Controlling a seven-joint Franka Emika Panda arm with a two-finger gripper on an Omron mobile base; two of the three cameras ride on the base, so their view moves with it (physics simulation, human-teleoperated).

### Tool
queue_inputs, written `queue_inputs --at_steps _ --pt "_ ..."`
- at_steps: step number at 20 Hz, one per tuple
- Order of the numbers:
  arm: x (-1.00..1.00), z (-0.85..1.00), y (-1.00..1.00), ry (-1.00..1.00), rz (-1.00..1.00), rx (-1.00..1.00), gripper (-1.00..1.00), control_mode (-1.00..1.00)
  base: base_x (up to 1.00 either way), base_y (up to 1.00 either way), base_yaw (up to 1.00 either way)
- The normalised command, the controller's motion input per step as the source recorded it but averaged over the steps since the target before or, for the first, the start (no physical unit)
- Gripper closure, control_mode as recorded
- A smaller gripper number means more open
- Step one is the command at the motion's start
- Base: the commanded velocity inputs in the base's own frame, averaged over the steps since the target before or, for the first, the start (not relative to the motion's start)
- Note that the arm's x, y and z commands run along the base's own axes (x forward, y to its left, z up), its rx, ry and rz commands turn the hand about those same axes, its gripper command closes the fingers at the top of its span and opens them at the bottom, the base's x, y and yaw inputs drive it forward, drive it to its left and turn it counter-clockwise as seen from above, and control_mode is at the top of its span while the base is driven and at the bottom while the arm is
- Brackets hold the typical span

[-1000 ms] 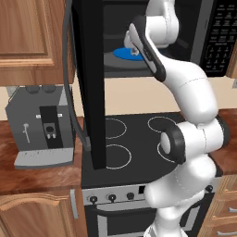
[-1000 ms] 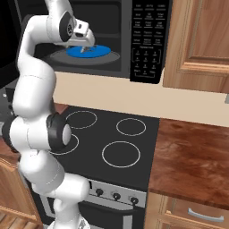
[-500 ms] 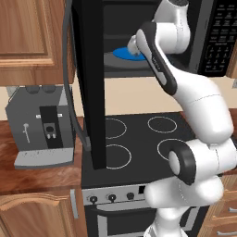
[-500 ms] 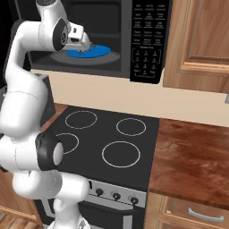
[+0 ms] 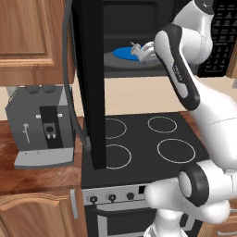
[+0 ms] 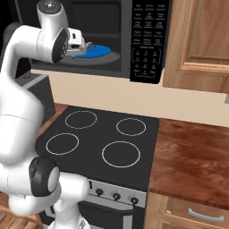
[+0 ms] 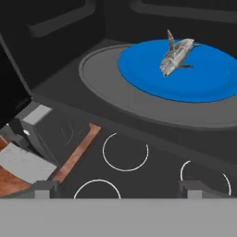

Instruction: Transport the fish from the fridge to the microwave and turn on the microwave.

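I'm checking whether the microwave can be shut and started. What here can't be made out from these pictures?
- Keypad markings: right base view, too small to read; in the left base view the arm and the edge cut it off.
- Blue plate: left base view, the gripper covers its right part.
- Microwave door: left base view, seen edge-on, top cut by the edge.

A fish [image 7: 176, 56] lies on the blue plate [image 7: 203, 81] inside the microwave [image 6: 147, 42].
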Motion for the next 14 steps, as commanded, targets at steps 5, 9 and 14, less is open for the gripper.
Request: queue_inputs --at_steps 5,9,14 --pt "-0.59 0.0 0.06 -0.05 0.07 0.0 -1.0 -1.0 0.0 0.0 0.0" --pt "-0.58 0.0 0.15 -0.01 0.07 0.0 -1.0 -1.0 0.0 0.0 0.0" --pt "-0.59 0.03 0.09 0.01 0.09 0.07 -1.0 -1.0 0.0 0.0 0.0"
